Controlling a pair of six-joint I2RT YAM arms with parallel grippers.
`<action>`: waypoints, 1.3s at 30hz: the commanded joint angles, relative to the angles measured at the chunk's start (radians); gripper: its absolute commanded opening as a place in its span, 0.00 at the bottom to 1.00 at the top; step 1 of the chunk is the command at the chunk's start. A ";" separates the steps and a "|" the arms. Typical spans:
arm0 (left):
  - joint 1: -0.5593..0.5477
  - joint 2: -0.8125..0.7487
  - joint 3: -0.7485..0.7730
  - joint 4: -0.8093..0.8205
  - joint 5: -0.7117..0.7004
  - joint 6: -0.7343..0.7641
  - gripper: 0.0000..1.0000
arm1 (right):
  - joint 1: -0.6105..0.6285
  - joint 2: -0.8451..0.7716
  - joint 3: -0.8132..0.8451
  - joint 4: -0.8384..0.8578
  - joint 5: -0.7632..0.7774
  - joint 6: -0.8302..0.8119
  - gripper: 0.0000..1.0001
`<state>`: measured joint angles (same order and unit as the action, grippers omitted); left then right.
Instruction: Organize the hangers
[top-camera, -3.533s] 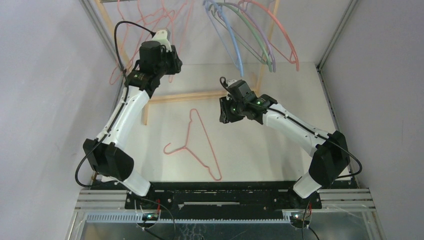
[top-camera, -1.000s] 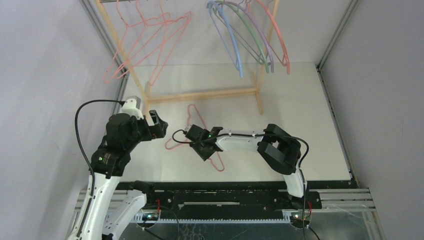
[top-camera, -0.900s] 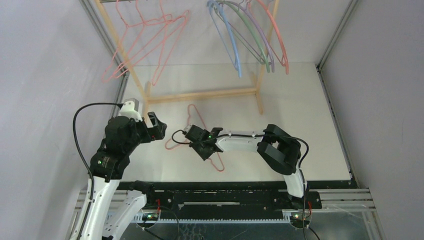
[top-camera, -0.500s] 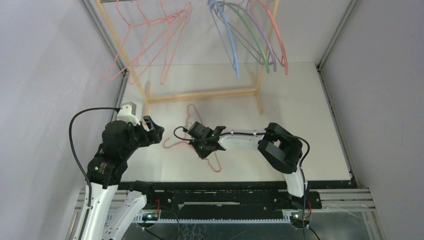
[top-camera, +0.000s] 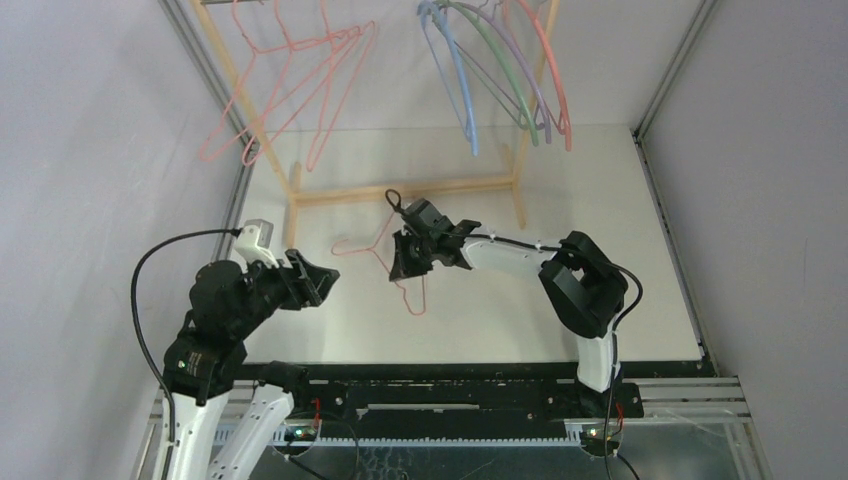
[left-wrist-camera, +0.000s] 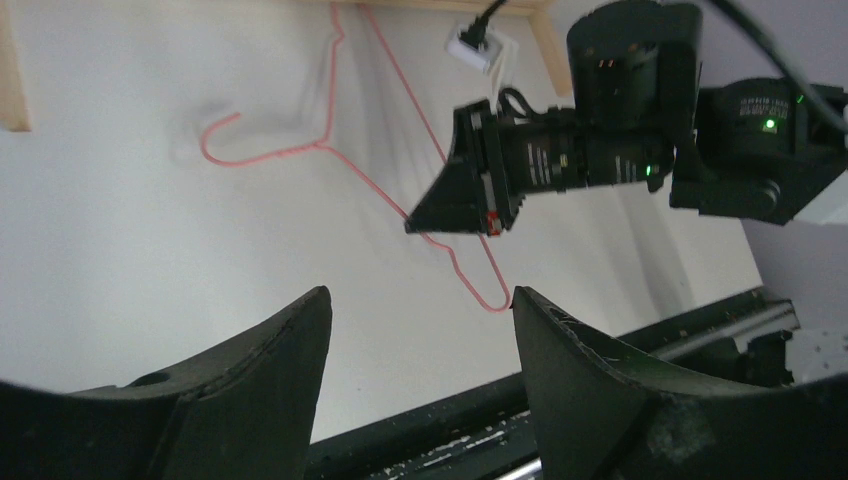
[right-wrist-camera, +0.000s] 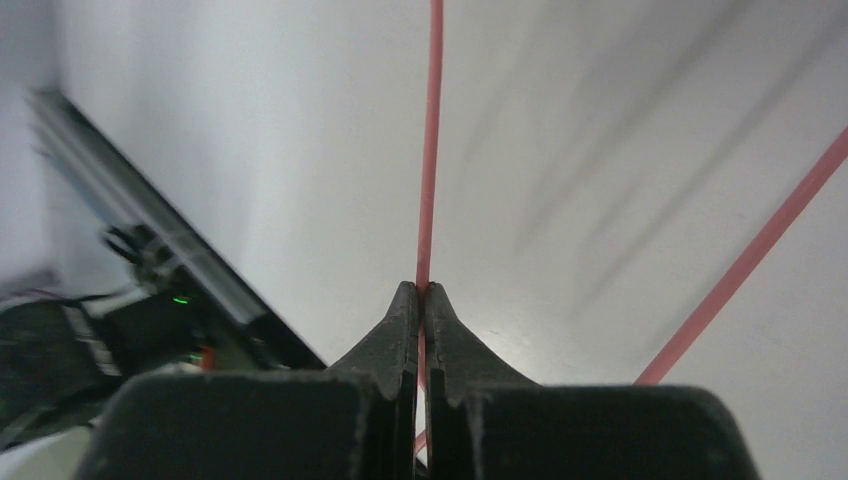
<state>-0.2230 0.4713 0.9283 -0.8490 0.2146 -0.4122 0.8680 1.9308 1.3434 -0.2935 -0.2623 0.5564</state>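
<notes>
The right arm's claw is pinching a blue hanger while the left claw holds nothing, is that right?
Nearly. The hanger in the right claw is pink, not blue. The right wrist view shows its thin pink wire clamped there. The left claw does hold nothing.

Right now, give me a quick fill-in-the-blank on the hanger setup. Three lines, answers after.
1. The right end effector is shut on a ____ hanger.
2. The left end effector is open and holds ____.
3. On the rack, the hanger nearest the blue hanger is ____.

Missing words: pink; nothing; green.
</notes>
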 joint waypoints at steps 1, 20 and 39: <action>0.002 -0.030 -0.050 0.018 0.098 -0.035 0.74 | -0.016 -0.073 0.053 0.169 -0.081 0.186 0.00; 0.001 -0.003 -0.324 0.349 0.261 -0.193 0.82 | 0.026 0.034 0.280 0.140 -0.107 0.257 0.00; -0.008 0.131 -0.429 0.486 0.180 -0.177 0.77 | 0.041 0.057 0.364 0.124 -0.176 0.302 0.00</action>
<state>-0.2241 0.6041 0.5179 -0.4202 0.4351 -0.5858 0.8989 1.9762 1.6333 -0.1970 -0.4095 0.8433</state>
